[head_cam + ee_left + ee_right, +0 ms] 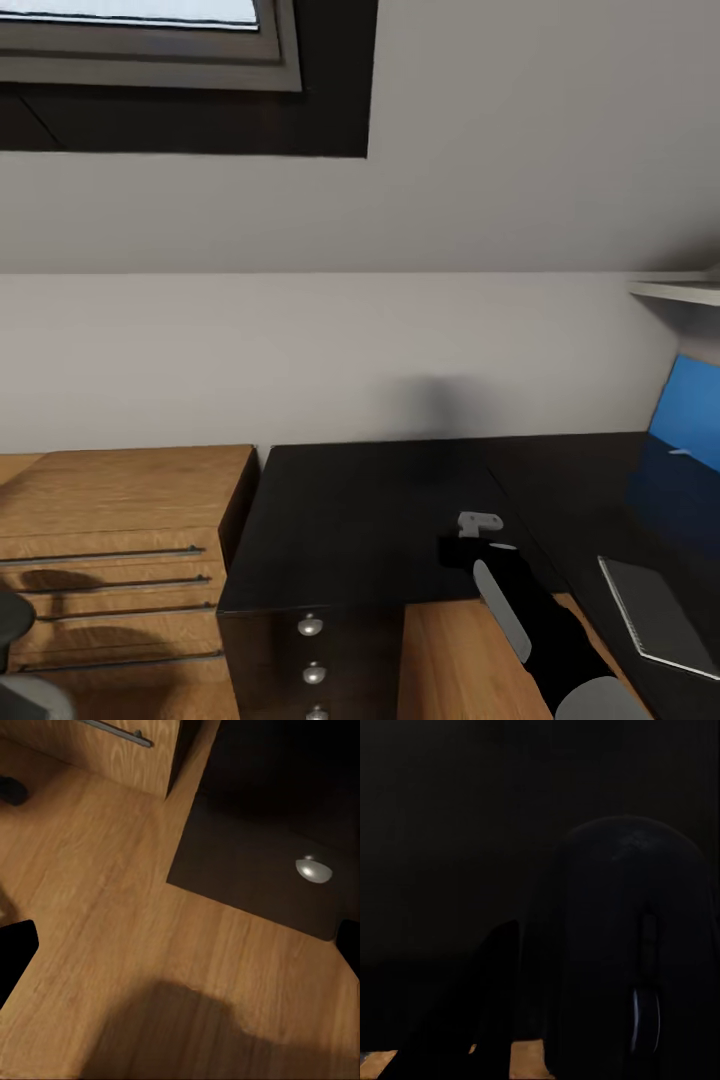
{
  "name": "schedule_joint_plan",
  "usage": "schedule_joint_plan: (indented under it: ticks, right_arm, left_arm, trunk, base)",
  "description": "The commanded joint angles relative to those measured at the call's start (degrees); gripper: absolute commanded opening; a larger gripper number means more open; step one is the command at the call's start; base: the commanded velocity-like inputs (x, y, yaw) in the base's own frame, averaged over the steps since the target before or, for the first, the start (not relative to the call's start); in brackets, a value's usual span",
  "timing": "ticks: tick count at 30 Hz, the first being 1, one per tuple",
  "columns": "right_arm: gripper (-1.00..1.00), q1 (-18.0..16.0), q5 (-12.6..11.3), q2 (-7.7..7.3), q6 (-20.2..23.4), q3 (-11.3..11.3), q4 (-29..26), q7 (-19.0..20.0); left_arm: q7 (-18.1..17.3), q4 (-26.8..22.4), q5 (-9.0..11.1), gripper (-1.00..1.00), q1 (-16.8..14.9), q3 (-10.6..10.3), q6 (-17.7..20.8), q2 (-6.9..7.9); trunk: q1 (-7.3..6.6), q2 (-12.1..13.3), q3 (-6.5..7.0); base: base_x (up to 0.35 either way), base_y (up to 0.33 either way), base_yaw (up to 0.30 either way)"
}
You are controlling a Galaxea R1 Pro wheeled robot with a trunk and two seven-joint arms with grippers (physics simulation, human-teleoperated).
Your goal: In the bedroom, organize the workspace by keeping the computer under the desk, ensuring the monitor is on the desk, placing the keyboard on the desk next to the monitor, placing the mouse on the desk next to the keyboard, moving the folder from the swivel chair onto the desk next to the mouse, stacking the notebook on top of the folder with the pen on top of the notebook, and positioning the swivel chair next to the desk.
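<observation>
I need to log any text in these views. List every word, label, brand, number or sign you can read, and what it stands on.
None: no readable text in any view.
Desk: bare black top, no label.
Panel: plain blue, no writing.
Notebook: plain grey cover.
Drawer knobs: unmarked.
Wooden cabinet: no marks.
Right wrist view: too dark to show any print.
</observation>
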Motion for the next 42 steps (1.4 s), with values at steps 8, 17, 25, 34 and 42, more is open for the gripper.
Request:
schedule_joint_plan:
  ticks: [8,17,25,34,42]
  right_arm:
    - [-1.00,-0.1,-0.7,-0.08,0.0,0.2,-0.1,-0.5]
    - [-1.00,-0.1,-0.8,-0.07,0.0,-3.9,-1.2,-2.6]
    - [-1.00,-0.1,-0.7,-0.06,0.0,-7.0,-1.2,-3.2]
    - [-1.00,-0.1,-0.6,-0.15,-0.1,-10.3,-1.2,-3.3]
    - [-1.00,-0.1,-0.6,-0.15,-0.1,-11.9,-1.1,-3.3]
  left_arm:
    - [-0.2,0.1,0.4,1.00,0.0,-0.1,-0.2,0.00]
    - [-0.2,0.9,0.4,1.00,0.0,-0.1,-0.2,0.00]
    - [-0.2,1.0,0.4,1.00,0.0,-0.1,-0.2,-0.08]
    - [-0.2,1.0,0.4,1.00,0.0,-0.1,-0.2,-0.09]
    - [-0.2,1.0,0.4,1.00,0.0,-0.1,-0.2,-0.09]
  trunk:
    - [-0.03,0.0,-0.11]
    - [-0.03,0.0,-0.11]
    - [-0.03,0.0,-0.11]
    - [-0.03,0.0,-0.11]
    - [-0.03,0.0,-0.26]
  base:
    - [-0.223,0.000,-0.075]
    - [-0.008,0.000,-0.124]
    - [0.000,0.000,-0.258]
    - [0.000,0.000,-0.262]
    - [0.000,0.000,-0.263]
